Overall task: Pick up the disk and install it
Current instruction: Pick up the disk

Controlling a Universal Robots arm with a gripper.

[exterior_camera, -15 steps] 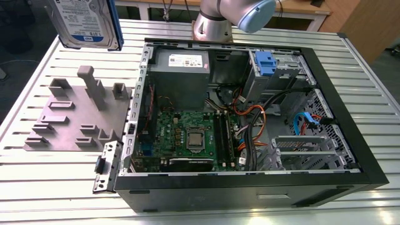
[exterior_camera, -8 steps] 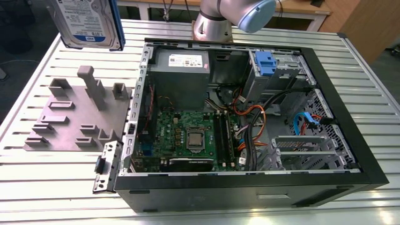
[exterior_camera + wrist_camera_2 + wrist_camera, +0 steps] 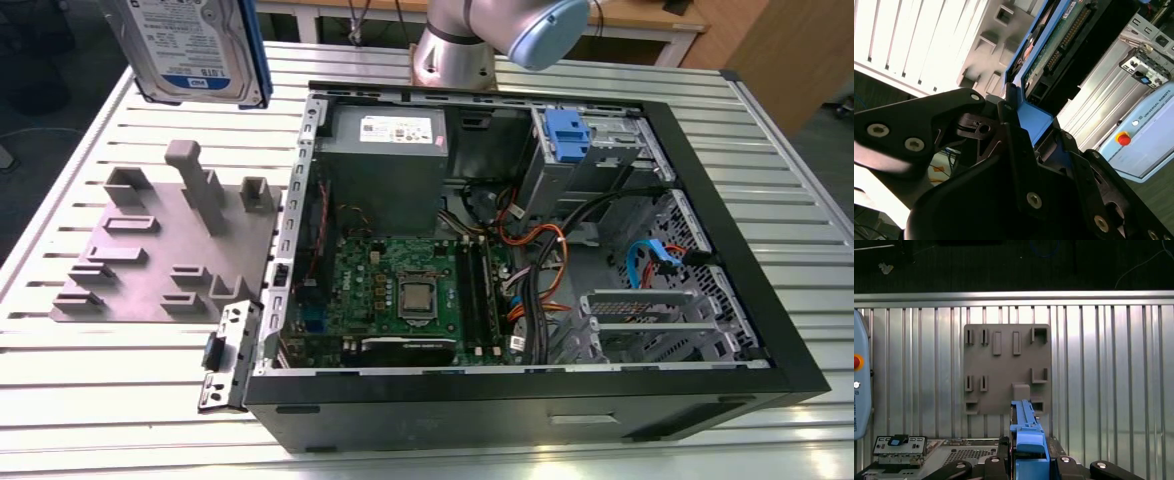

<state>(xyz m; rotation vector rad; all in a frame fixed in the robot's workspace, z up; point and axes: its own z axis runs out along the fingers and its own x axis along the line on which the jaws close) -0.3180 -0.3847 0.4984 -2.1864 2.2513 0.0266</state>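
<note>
The disk (image 3: 194, 50), silver with a white-and-blue label and a blue side rail, hangs in the air at the exterior view's upper left, above the slatted table and clear of the grey holder plate (image 3: 147, 250). In both wrist views my gripper (image 3: 1026, 462) (image 3: 1030, 127) is shut on the disk, its black fingers (image 3: 1009, 125) pressing the blue rail (image 3: 1026, 432) (image 3: 1036, 120). The disk's green circuit-board side (image 3: 1054, 50) shows in the second wrist view. The holder plate (image 3: 1006, 367) lies straight beneath, with nothing in its slots.
An open black computer case (image 3: 747, 300) lies on the table (image 3: 80, 360) to the exterior view's right of the plate, with motherboard (image 3: 400, 290), grey power supply (image 3: 380, 150), cables and a drive bay with a blue latch (image 3: 567, 135). The arm's base (image 3: 454, 55) stands behind the case.
</note>
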